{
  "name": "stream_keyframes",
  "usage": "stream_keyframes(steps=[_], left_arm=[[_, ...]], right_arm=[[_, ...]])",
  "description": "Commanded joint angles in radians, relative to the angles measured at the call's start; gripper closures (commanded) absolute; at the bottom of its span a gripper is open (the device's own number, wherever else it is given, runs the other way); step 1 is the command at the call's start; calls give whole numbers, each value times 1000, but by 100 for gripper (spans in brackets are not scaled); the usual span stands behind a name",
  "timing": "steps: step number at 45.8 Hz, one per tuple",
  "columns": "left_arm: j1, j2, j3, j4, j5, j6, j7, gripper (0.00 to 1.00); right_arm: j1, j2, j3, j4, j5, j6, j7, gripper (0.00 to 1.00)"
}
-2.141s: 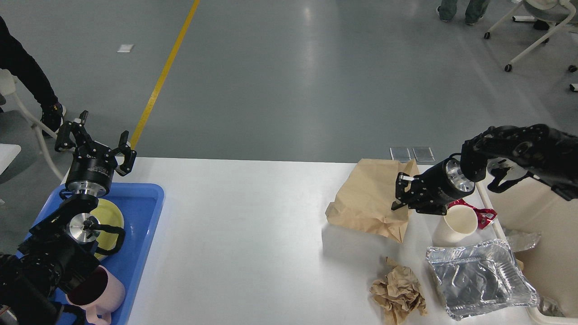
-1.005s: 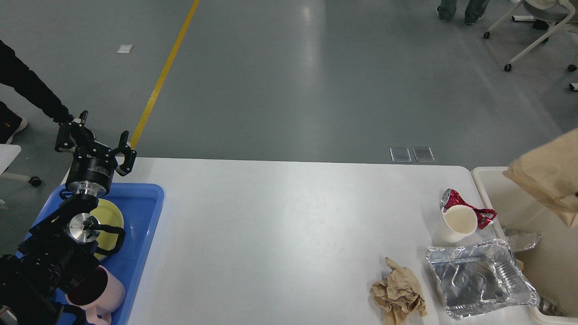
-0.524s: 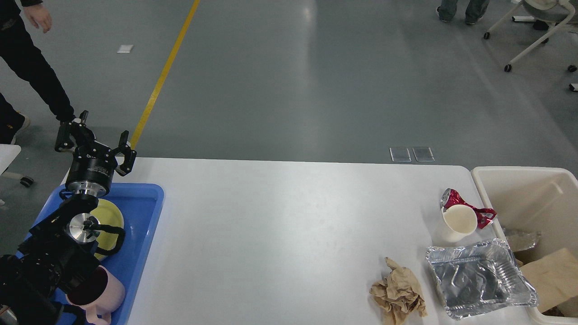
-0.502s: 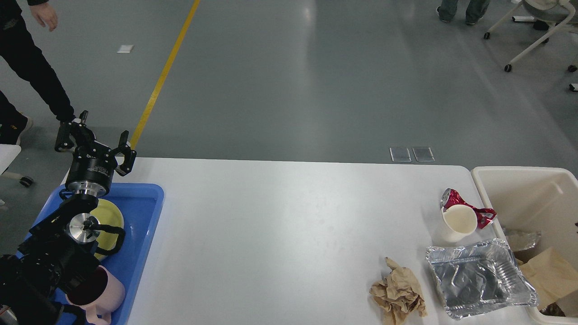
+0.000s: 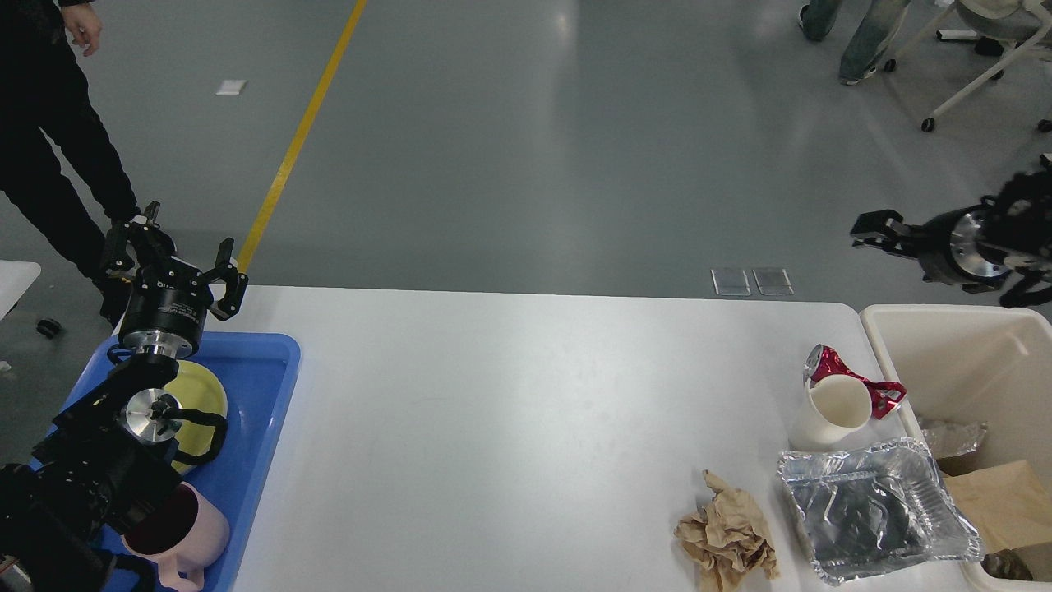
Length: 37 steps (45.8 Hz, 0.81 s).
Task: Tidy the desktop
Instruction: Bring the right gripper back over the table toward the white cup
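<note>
4 scraps (image 5: 727,541) crowd desktop (image 5: 509,427) beside bin (image 5: 970,362).

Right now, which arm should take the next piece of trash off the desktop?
Right, most likely. The right pincer hangs above the cream bin, on the same side as the paper cup, foil tray and crumpled paper. The left pincer sits far off over the blue tray.

A large white desktop (image 5: 509,427) with rounded corners, smooth and plain, lying flat and spanning most of the view.
</note>
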<state>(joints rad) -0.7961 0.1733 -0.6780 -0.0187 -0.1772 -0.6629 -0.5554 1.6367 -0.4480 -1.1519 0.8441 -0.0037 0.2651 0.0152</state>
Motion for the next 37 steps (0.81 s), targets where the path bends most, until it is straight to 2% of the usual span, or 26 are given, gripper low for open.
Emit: stream_keyframes(steps=[1,9,15,24,32,37], left_arm=[[0,0,0,-1,-1,0,-1,4],[0,0,0,0,1,0,-1,4],[0,0,0,0,1,0,-1,4],[0,0,0,0,1,0,-1,4],[0,0,0,0,1,0,-1,4],[0,0,0,0,1,0,-1,4]], right_arm=[[175,109,-48,124,1,117,2,0],[393,204,-34,168,14,478,6,0],[488,246,-34,171,16,695,8,0],[451,239,-42,168,7,695,2,0],[223,209,-57,86,-1,695,0,0],[77,187,-52,17,-1,654,0,0]])
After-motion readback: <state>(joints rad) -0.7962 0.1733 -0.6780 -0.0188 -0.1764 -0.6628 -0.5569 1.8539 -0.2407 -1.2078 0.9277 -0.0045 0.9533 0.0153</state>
